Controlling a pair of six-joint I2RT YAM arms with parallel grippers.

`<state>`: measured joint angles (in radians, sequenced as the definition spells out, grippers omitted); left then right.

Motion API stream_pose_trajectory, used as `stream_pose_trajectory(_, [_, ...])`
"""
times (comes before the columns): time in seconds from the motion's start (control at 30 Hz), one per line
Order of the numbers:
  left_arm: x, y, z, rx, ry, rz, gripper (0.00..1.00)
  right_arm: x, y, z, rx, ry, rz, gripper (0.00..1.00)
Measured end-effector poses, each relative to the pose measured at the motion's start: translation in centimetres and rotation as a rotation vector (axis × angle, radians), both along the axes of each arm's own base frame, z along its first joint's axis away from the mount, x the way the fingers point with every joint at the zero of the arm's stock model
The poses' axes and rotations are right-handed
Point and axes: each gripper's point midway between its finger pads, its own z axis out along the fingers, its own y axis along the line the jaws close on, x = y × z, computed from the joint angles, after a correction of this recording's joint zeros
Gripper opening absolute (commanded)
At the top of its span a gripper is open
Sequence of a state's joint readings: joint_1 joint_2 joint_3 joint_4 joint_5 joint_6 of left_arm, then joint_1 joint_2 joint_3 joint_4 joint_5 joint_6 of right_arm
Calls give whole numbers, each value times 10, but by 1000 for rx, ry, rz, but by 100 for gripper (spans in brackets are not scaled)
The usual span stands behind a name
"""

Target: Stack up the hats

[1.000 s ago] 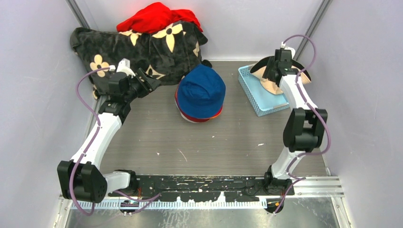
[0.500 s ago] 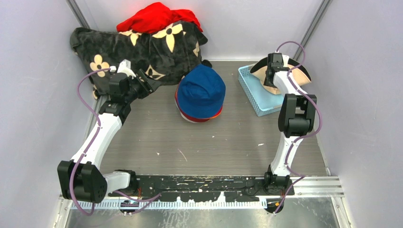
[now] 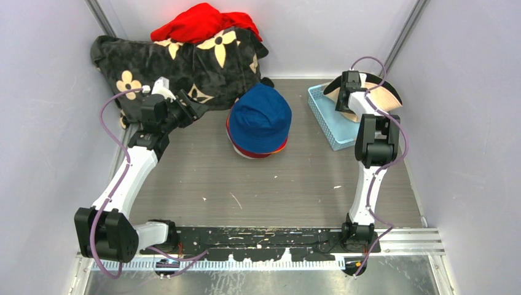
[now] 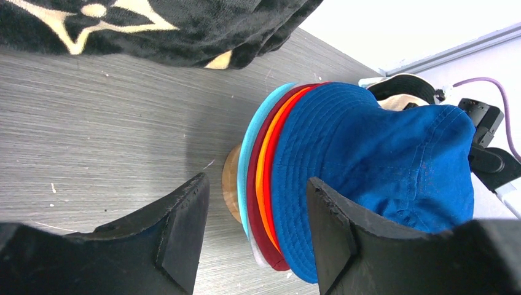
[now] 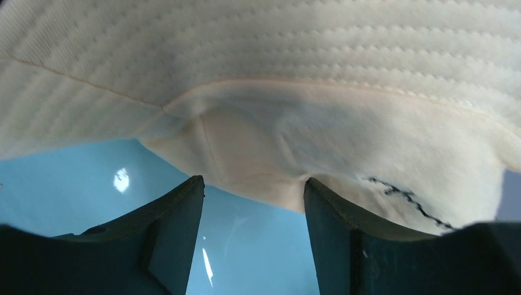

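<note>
A stack of hats stands mid-table, the royal blue hat (image 3: 260,118) on top. The left wrist view shows the blue hat (image 4: 375,166) over red, orange (image 4: 265,172), maroon (image 4: 253,196) and teal (image 4: 251,147) brims on a wooden stand (image 4: 230,184). My left gripper (image 3: 191,106) is open and empty, left of the stack and apart from it (image 4: 257,187). A cream hat (image 3: 376,98) lies in the blue basket (image 3: 329,123). My right gripper (image 3: 345,98) is open just at the cream hat's (image 5: 307,92) edge, above the basket floor (image 5: 80,178), its jaws not closed on the cloth.
A black blanket with cream flower marks (image 3: 178,61) lies at the back left, a bright red cloth heap (image 3: 199,23) on top of it. Walls close in on both sides. The blanket's edge (image 4: 153,31) is just behind my left gripper.
My right arm has lowered its gripper into the basket, closer to the cream hat. The left arm and the stack have not moved.
</note>
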<state>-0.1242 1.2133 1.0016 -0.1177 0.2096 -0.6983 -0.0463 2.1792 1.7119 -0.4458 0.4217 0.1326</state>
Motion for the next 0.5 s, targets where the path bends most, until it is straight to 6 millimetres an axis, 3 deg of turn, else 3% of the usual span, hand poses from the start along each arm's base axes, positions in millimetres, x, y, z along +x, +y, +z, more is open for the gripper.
stream_pose_trajectory(0.2, [1, 0, -2, 1, 6, 0, 60, 20, 3, -16, 29, -18, 23, 63])
stream_pose_trajectory(0.27, [2, 0, -4, 2, 12, 0, 60, 22, 1, -24, 34, -10, 22, 56])
stream_pose_trajectory(0.37, [2, 0, -5, 2, 14, 0, 59, 30, 0, -23, 45, -32, 23, 38])
stream_pose_trajectory(0.5, [2, 0, -6, 2, 16, 0, 59, 33, -4, -27, 60, -46, 16, 3])
